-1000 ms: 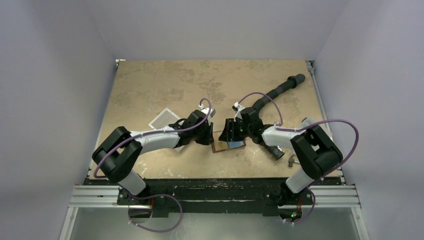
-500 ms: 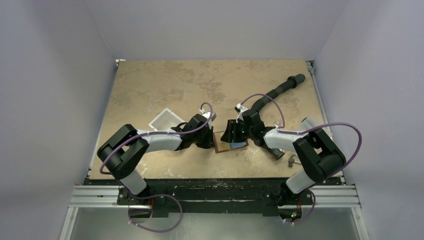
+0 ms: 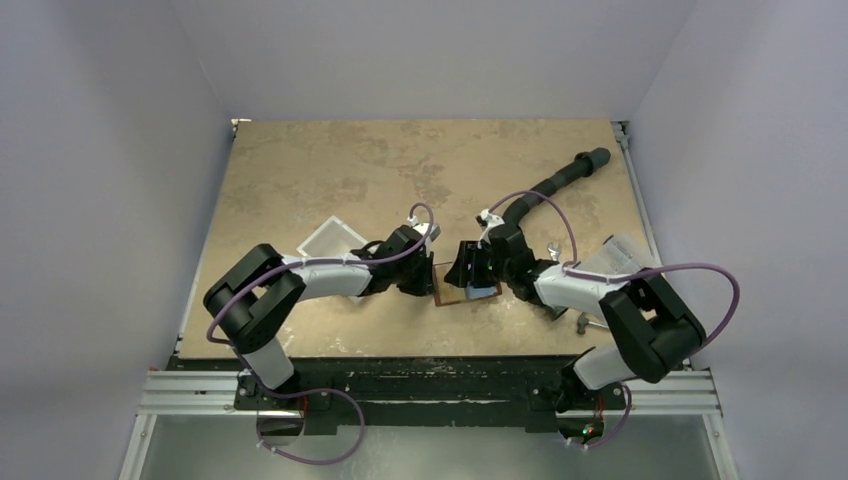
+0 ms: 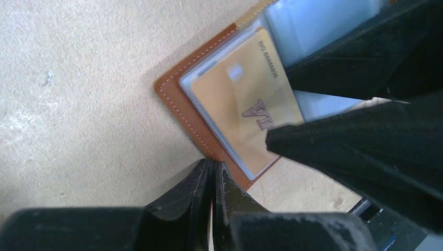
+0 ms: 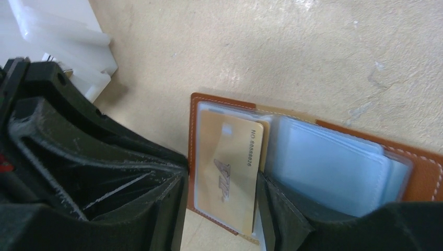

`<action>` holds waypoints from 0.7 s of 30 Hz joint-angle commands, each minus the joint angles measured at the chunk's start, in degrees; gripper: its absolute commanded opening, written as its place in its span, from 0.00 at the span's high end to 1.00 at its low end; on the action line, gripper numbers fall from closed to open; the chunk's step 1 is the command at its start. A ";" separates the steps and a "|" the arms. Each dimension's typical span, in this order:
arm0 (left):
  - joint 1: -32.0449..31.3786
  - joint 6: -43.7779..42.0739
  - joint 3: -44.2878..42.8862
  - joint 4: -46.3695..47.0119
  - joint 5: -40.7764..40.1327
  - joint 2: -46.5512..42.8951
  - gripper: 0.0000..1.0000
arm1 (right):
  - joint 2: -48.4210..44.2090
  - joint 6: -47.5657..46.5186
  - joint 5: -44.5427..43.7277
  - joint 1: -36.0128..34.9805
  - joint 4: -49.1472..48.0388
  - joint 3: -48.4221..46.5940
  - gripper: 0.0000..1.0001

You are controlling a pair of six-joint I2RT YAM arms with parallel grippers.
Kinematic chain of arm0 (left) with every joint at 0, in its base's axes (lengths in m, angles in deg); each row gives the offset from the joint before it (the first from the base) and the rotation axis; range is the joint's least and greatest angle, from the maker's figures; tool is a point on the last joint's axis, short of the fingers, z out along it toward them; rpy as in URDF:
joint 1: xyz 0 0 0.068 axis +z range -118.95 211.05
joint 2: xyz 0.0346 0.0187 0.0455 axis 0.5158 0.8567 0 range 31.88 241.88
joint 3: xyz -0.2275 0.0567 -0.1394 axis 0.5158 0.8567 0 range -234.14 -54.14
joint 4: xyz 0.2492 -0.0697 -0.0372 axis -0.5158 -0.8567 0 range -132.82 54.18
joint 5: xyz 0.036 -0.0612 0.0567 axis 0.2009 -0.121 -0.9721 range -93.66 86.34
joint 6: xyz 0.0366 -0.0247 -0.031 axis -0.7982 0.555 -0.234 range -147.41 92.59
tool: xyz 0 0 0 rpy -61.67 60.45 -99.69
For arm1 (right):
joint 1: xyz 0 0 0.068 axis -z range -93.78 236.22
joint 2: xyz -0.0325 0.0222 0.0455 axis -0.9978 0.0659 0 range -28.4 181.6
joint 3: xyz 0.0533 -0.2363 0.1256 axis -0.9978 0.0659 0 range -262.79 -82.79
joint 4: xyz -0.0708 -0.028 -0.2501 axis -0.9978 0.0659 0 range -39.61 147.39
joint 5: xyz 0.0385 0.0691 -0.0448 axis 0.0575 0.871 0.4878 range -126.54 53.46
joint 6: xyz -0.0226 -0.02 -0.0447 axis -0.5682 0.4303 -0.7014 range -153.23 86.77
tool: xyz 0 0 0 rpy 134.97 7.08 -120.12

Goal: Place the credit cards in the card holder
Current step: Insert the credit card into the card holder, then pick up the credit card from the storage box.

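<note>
Left gripper [image 4: 213,167] shifted right; mottled tan table [image 3: 330,170]

site type: robot laboratory, a closed test cell, not a home or a shop.

evidence:
- plain pale walls [image 3: 110,170] box in the work area on three sides, with no fittings on them.
- one bare table [image 3: 300,170] with a tan, mottled, scuffed top fills the floor of the cell.
- a metal rail [image 3: 180,392] of slotted aluminium section runs along the near edge.
- the left arm [image 3: 320,275] and the right arm [image 3: 575,285], both black and white machine arms, rise from black bases at that rail.
- purple cables [image 3: 536,193] loop openly along both arms and under the rail.
- a black ribbed hose [image 3: 565,178] and a white plastic box [image 3: 330,238] lie loose on the top.
</note>
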 commanded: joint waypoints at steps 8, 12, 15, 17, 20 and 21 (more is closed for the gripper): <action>2.08 -6.50 -2.47 -13.07 -0.17 -17.82 0.60 | -10.38 -6.70 -6.71 -1.04 10.71 -3.66 0.21; 7.46 -10.33 -4.68 -21.16 0.52 -26.75 0.48 | -12.25 -8.69 -5.31 -1.04 9.40 -2.74 0.19; 12.45 -15.38 -7.94 -28.76 -2.31 -30.99 0.42 | -13.20 -8.92 -2.35 -1.05 4.85 0.30 0.18; 13.35 -18.44 -9.77 -33.46 -8.84 -32.07 0.36 | -13.08 -8.76 -0.24 -1.04 1.00 2.53 0.18; 14.18 -21.23 -10.72 -37.71 -16.37 -31.15 0.31 | -11.99 -8.07 2.20 -0.81 -3.74 5.16 0.18; 14.81 -21.59 -10.26 -37.97 -17.58 -30.45 0.28 | -11.63 -8.00 2.58 -0.71 -4.37 5.47 0.18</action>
